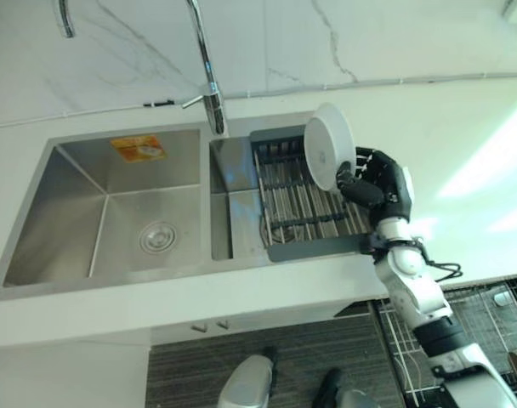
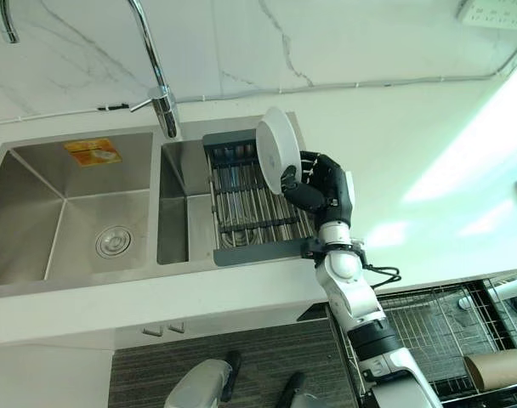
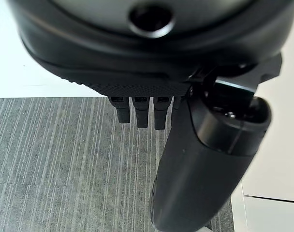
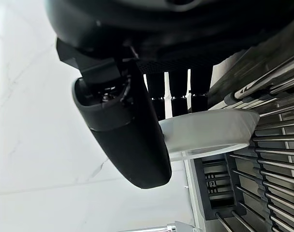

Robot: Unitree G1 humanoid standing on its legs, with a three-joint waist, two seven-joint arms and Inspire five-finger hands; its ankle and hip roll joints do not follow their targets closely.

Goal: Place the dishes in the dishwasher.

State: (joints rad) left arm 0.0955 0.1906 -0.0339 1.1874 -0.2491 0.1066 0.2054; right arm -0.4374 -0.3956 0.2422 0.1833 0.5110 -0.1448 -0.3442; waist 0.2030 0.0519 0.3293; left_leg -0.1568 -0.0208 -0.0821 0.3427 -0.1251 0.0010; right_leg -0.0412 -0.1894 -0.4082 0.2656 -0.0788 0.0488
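**Plate in right hand over the sink rack**

Currently the right hand [image 2: 320,189] grips a white plate [image 2: 275,149], thumb on one face and fingers [image 4: 178,87] curled on the other, pinching it near the rim. The plate stands on edge, tilted, over the dark dish rack [image 2: 254,208] that sits in the smaller, right-hand basin of the steel double sink [image 2: 25,212]. The plate is above the rack's far right corner; the right wrist view shows its rim close to the rack's wires, but contact can't be confirmed. The hand is at the rack's right edge, over the white counter [image 2: 411,153].

Relative to the rack: the tall faucet [image 2: 161,102] rises just behind its far left corner, on the divider between basins. The larger basin lies to the left, with a round drain [image 2: 114,241] in its floor and an orange sticker [image 2: 93,151] on its back wall. An open wire dishwasher rack [image 2: 437,331] sits lower, to the near right, below the counter edge, with a brown cylindrical item [image 2: 497,370] on it.

The left hand [image 3: 185,145] hangs over grey striped flooring [image 3: 65,159], fingers bent downward, thumb extended, holding nothing.
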